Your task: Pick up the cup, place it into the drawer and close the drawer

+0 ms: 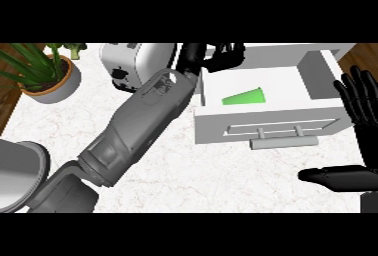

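Marble counter (pixel 221 180): potted plant (pixel 44 75), toaster (pixel 129 62), open drawer (pixel 221 122) holding cup (pixel 245 96)

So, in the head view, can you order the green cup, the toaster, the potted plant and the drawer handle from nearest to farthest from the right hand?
From the right hand, open at the right edge:
1. Drawer handle, at the front of the drawer.
2. Green cup, lying inside that drawer.
3. Toaster, left of the drawer.
4. Potted plant, far left.

One head-height view, steeply down and close onto the white counter (pixel 221 170) and open drawer (pixel 258 120).
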You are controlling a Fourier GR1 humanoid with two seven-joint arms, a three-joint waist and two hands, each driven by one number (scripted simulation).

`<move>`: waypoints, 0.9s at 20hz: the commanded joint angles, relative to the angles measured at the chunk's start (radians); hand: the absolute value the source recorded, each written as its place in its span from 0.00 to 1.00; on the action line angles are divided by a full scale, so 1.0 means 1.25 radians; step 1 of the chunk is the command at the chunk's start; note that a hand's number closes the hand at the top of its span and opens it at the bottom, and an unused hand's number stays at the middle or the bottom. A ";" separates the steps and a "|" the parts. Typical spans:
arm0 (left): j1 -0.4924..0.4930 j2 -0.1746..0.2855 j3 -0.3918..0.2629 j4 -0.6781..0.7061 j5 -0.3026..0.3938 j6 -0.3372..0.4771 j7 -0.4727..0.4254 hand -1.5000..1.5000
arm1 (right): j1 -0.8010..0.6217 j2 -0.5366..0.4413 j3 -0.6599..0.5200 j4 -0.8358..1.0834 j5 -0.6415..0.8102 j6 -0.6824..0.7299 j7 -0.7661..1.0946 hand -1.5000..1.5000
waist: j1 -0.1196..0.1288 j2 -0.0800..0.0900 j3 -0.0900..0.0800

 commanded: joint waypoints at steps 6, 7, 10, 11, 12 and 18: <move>-0.025 0.000 -0.147 0.037 0.026 0.030 0.077 0.00 | -0.012 -0.011 -0.014 0.045 -0.004 0.016 -0.037 0.00 | -0.011 0.004 0.001; -0.012 0.000 -0.170 0.032 0.030 0.030 0.086 0.00 | -0.027 -0.003 -0.001 0.009 -0.010 0.005 0.002 0.00 | -0.017 0.004 0.000; -0.001 0.000 -0.199 0.062 0.018 0.070 0.057 0.00 | -0.041 -0.003 0.006 0.018 -0.014 0.011 0.004 0.00 | -0.025 0.008 0.000; -0.017 0.000 -0.198 0.046 0.034 0.070 0.079 0.00 | -0.025 -0.012 -0.015 0.016 -0.026 0.021 -0.023 0.00 | -0.023 0.006 0.000; 0.019 0.000 -0.216 0.020 0.036 0.099 0.037 0.00 | -0.049 -0.024 -0.018 0.023 -0.033 0.023 0.005 0.00 | -0.024 0.007 0.000; 0.002 0.000 -0.182 -0.043 0.094 0.114 -0.023 0.00 | 0.024 0.017 0.000 -0.018 -0.149 0.088 -0.002 0.00 | -0.009 -0.001 0.000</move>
